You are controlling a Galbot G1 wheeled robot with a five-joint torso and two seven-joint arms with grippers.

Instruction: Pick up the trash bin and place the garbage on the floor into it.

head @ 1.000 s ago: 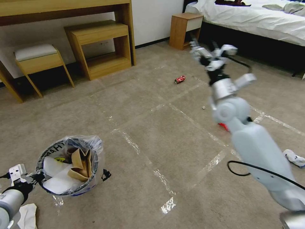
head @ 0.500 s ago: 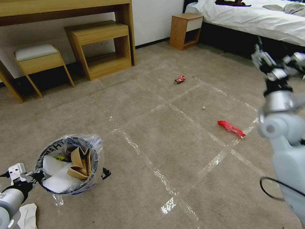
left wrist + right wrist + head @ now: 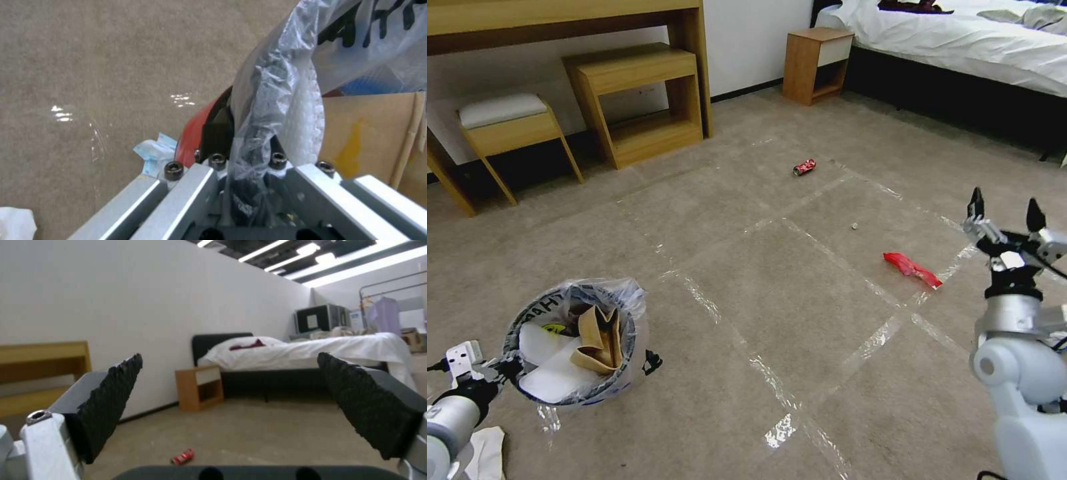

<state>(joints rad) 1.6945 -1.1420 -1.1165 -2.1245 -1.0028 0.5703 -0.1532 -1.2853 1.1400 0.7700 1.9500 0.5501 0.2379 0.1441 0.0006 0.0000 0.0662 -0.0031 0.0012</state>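
The trash bin hangs low on my left, its black rim and clear liner pinched tight in my left gripper, just as it was a second ago; tan carton and white slipper pieces already sit inside. Out on the floor the red wrapper lies beside a tape crossing, the crushed red can lies farther off toward the bed, and a white tissue lies near the bin. What changed is my right arm: it has swung from across the middle down to my right, uncovering the wrapper. My right gripper points up, jaws spread wide and holding nothing. I judge the wrapper the nearest next pick.
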